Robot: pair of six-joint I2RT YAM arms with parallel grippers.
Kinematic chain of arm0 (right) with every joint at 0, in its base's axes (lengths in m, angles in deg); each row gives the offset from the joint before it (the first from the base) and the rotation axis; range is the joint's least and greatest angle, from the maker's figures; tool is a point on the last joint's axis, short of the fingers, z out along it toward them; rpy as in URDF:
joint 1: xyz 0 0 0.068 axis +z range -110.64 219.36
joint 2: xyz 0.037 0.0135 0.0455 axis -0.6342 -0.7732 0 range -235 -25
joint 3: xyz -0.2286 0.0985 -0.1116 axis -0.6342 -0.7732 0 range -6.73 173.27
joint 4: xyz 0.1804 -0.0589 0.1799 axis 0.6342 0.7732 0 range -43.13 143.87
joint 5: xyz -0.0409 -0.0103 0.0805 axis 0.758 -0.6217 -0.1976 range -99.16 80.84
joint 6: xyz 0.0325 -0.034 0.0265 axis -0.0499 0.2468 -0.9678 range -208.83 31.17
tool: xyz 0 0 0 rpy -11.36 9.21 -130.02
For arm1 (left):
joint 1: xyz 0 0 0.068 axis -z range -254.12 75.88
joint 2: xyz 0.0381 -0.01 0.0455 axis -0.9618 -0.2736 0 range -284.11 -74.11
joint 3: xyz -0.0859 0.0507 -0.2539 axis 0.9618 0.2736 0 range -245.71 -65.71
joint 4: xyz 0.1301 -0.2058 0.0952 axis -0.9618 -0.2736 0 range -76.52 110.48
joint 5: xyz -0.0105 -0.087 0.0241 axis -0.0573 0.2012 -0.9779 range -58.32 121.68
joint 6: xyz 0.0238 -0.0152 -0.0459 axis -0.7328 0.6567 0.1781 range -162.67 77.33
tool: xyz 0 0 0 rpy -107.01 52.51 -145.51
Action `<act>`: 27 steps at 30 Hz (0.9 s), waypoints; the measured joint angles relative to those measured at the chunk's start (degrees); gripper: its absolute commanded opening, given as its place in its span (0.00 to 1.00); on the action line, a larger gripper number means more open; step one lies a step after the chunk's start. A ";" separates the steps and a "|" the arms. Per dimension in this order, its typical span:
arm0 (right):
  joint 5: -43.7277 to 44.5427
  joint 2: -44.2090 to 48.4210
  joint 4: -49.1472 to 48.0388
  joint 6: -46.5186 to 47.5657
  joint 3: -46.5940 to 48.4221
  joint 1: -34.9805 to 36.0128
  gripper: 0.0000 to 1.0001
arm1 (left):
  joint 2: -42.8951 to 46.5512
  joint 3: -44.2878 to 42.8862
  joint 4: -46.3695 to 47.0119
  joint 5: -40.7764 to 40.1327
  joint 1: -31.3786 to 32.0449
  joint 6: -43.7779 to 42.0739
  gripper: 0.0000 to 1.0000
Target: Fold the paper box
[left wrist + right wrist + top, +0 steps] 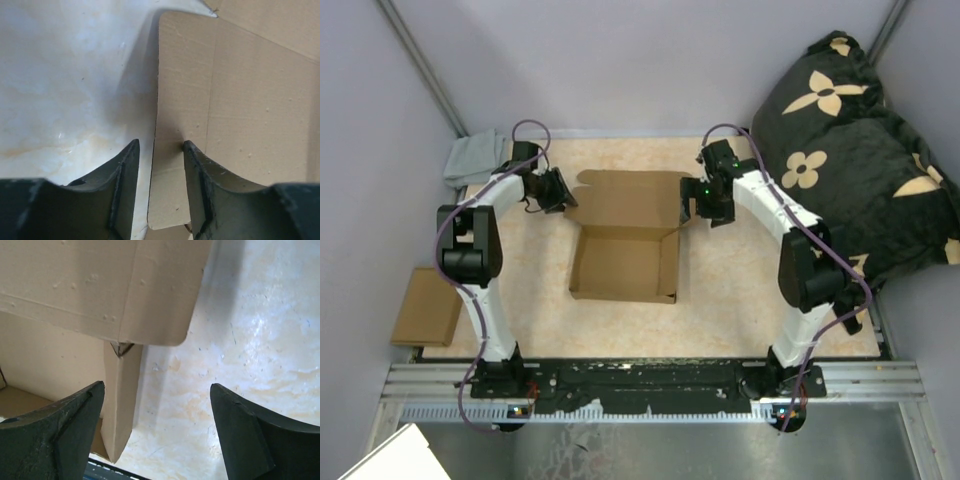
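Note:
The paper box [625, 262] lies in the middle of the table as a brown tray with raised side walls. Its lid panel [630, 197] is laid back flat toward the far side. My left gripper [558, 190] is at the lid's left flap. In the left wrist view the jaws [160, 150] stand narrowly apart over the flap's edge [175, 100], one finger above the table and one above the cardboard. My right gripper [692, 204] is at the lid's right corner, wide open [157, 386]. A rounded flap [100, 285] and a wall edge [120, 400] lie by its left finger.
A grey folded cloth [475, 158] lies at the far left corner. A flat cardboard box [425, 305] sits at the table's left edge. A black flower-print cushion [860, 150] fills the right side. Grey walls close in the back and sides.

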 measured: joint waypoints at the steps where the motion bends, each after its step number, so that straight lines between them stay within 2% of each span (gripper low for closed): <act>1: 0.09 1.01 -0.33 -0.33 -1.05 -0.17 0.87 | -0.02 -0.09 0.02 0.33 0.00 0.02 0.28; 3: 0.15 2.38 -0.28 -1.11 -2.47 -0.24 0.88 | -0.02 -0.24 0.39 1.51 -0.02 -0.04 0.06; 4: 0.04 2.82 -0.31 -1.36 -2.97 -0.22 0.88 | -0.02 -0.24 0.85 2.40 -0.04 -0.09 0.01; 10: -0.87 3.80 0.98 -2.05 -3.37 2.47 0.83 | 1.70 0.85 4.28 6.27 -0.20 1.38 0.00; 16: 1.14 2.99 3.63 -3.13 -3.39 9.14 0.74 | 8.09 8.50 7.30 7.08 -0.20 2.75 0.00; 21: 4.15 -0.61 5.42 -5.09 -3.39 12.76 0.60 | 13.77 15.37 9.49 7.39 -0.24 4.00 0.00; 27: 9.81 -4.15 7.67 -6.54 -3.39 13.99 0.42 | 16.96 16.72 9.92 7.45 -0.24 4.13 0.00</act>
